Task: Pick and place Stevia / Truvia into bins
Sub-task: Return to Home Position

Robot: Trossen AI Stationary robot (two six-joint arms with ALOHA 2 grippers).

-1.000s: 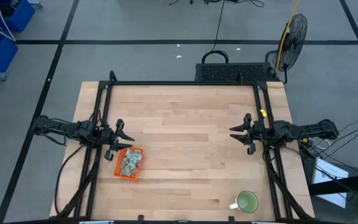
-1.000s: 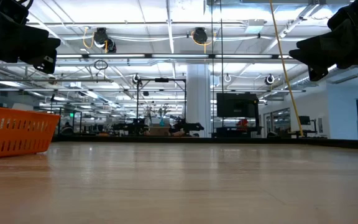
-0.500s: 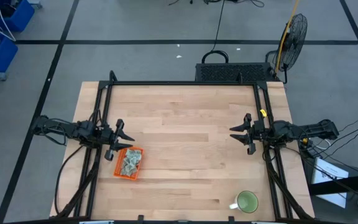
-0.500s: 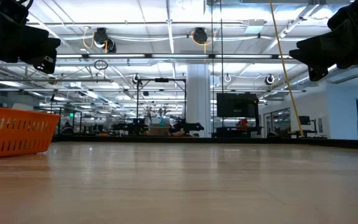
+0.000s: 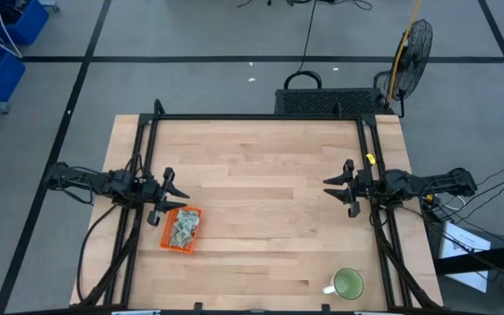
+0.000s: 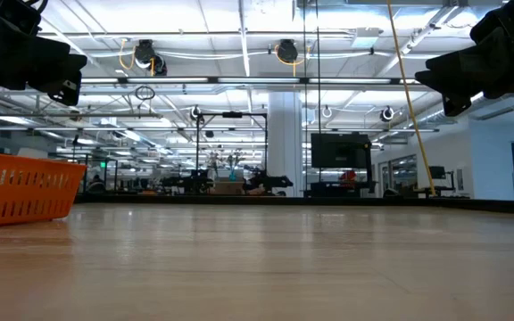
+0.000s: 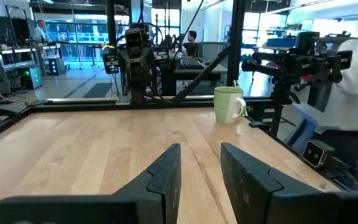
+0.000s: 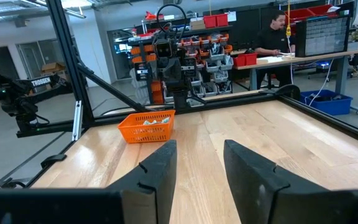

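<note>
The orange tray (image 5: 181,229) stands on the table near its left edge, with several pale green and white packets (image 5: 182,227) lying inside it. It also shows in the low view (image 6: 20,185) and the right wrist view (image 8: 146,126). My left gripper (image 5: 172,194) hovers open just beyond the tray's far left corner, empty. My right gripper (image 5: 338,188) hovers open near the table's right edge, empty. Their fingers show in the left wrist view (image 7: 201,163) and the right wrist view (image 8: 199,163).
A green mug (image 5: 347,284) stands near the table's near right corner and shows in the left wrist view (image 7: 229,104). A black frame (image 5: 261,117) runs along the table's far and side edges. People show in the room beyond the table.
</note>
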